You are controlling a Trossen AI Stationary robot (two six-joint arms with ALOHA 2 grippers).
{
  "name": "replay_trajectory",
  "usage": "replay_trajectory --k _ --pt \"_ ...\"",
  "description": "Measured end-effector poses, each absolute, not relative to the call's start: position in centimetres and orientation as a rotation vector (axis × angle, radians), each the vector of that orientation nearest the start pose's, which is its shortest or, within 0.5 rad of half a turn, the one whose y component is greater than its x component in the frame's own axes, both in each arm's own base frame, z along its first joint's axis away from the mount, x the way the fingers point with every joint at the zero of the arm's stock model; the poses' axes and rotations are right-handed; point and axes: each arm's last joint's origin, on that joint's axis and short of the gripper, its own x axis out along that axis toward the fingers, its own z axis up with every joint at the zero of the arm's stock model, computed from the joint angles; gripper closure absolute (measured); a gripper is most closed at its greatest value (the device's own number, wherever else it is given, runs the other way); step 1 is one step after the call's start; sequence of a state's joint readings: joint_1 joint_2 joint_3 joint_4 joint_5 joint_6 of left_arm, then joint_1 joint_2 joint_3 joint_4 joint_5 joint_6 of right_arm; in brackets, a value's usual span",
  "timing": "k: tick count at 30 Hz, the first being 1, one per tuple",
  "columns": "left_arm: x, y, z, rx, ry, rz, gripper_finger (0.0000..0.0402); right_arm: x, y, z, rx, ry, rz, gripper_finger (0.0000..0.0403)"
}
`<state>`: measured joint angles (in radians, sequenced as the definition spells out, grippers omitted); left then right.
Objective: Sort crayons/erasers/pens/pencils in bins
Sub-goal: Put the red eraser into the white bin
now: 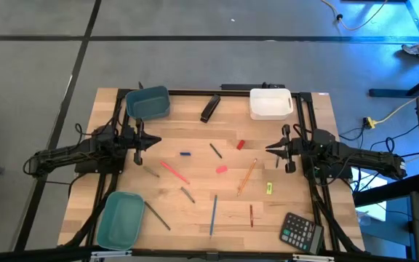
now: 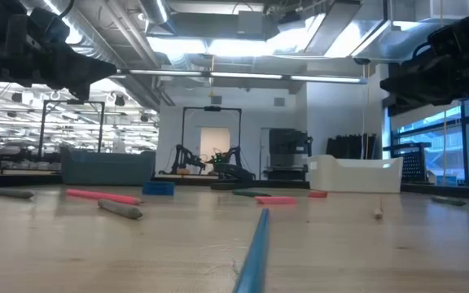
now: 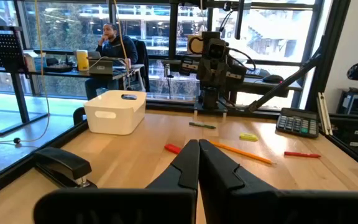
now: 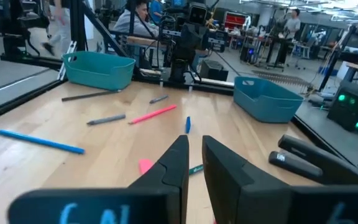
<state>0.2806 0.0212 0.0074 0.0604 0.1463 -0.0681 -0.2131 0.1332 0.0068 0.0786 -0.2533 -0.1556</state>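
Both grippers hover above the table and touch nothing. My left gripper (image 1: pixel 153 140) (image 3: pixel 199 163) is shut, near the left edge. My right gripper (image 1: pixel 270 148) (image 4: pixel 195 160) stands open by a narrow gap, near the right edge. Between them lie the red eraser (image 1: pixel 241 145), the pink eraser (image 1: pixel 222 169), the pink-red pencil (image 1: pixel 174 172), the orange pencil (image 1: pixel 246 176), the blue pencil (image 1: pixel 214 215), several dark grey pens (image 1: pixel 215 151) and a thin dark red pen (image 1: pixel 251 215). The blue-grey bin (image 1: pixel 148 102), the white bin (image 1: pixel 270 102) and the teal bin (image 1: pixel 120 218) stand at the table's corners.
A black stapler (image 1: pixel 209 108) lies at the far edge between the blue-grey and white bins. A black calculator (image 1: pixel 300 231) sits at the near right corner. A small blue eraser (image 1: pixel 185 154) and a yellow-green piece (image 1: pixel 269 188) lie among the sticks. People sit beyond the table.
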Motion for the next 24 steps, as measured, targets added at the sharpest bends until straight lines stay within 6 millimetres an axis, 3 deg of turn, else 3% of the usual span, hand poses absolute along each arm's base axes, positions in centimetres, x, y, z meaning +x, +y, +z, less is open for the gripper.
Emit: replay_trajectory --k 4,10,24 --pt "9.5 2.3 17.0 -0.058 -0.050 0.132 0.0401 10.4 -1.5 16.5 -0.060 0.019 0.043 0.0353" --pt "9.5 2.3 17.0 -0.054 -0.050 0.134 0.0401 10.4 -1.5 17.2 0.219 -0.049 0.035 0.0353" --pt "9.5 2.4 17.0 -0.073 -0.053 0.169 0.0401 10.4 -2.5 18.0 0.249 -0.168 -0.280 0.0353"
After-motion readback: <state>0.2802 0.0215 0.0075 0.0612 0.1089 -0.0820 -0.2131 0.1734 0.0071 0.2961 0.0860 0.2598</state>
